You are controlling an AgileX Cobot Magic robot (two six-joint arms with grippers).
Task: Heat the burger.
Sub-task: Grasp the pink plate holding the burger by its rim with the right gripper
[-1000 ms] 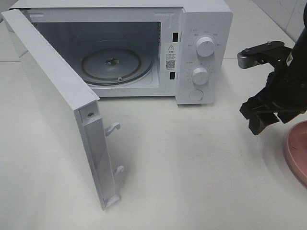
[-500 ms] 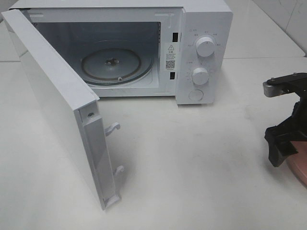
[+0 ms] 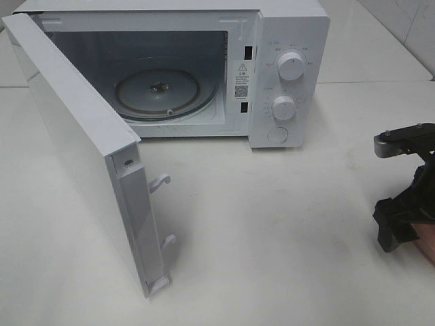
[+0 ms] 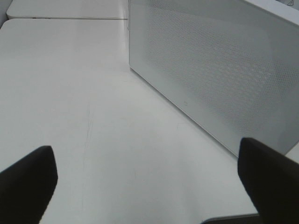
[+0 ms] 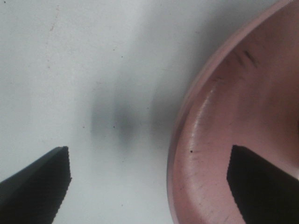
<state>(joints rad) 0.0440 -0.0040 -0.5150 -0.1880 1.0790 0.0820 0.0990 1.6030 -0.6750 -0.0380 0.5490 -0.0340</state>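
Observation:
The burger is out of view in every frame. My right gripper (image 3: 395, 231) hangs low at the table's right edge, over the rim of a pink plate (image 3: 429, 246). In the right wrist view this gripper (image 5: 152, 184) is open; one fingertip (image 5: 39, 184) is over the white table, the other over the empty part of the pink plate (image 5: 219, 126) that shows. My left gripper (image 4: 149, 184) is open above bare table, beside the outer face of the microwave door (image 4: 215, 70), with nothing between its fingers. It does not show in the exterior view.
A white microwave (image 3: 289, 75) stands at the back with its door (image 3: 81, 142) swung wide open to the left. Its glass turntable (image 3: 163, 92) carries nothing. Two dials and a button sit on its right panel.
My right gripper has moved right and down, from beside the microwave's panel to the pink plate at the table's edge. The microwave and its door have not moved.

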